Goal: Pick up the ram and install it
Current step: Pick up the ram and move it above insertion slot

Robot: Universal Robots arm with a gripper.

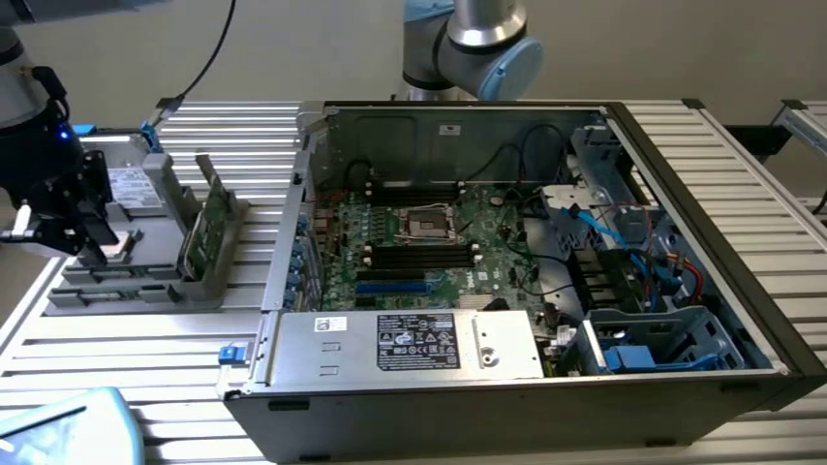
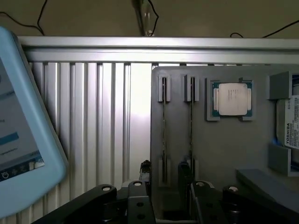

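1. Above the grey holder beside the open computer case, the gripper hangs with its jaws part open and nothing between them. That width looks meant to leave room around a thin board.
2. The ram stands on its long edge in a slot of the holder, so its top edge is free to be taken from above. A second stick stands just beside it the same way.
3. From the wrist, the fingers show on either side of the ram's line. They are not yet low enough to touch it.
4. The processor and the drive lie flat in their own pockets, clear of the sticks.
5. Inside the case, the long slots on the board lie bare, so the install is not yet done.
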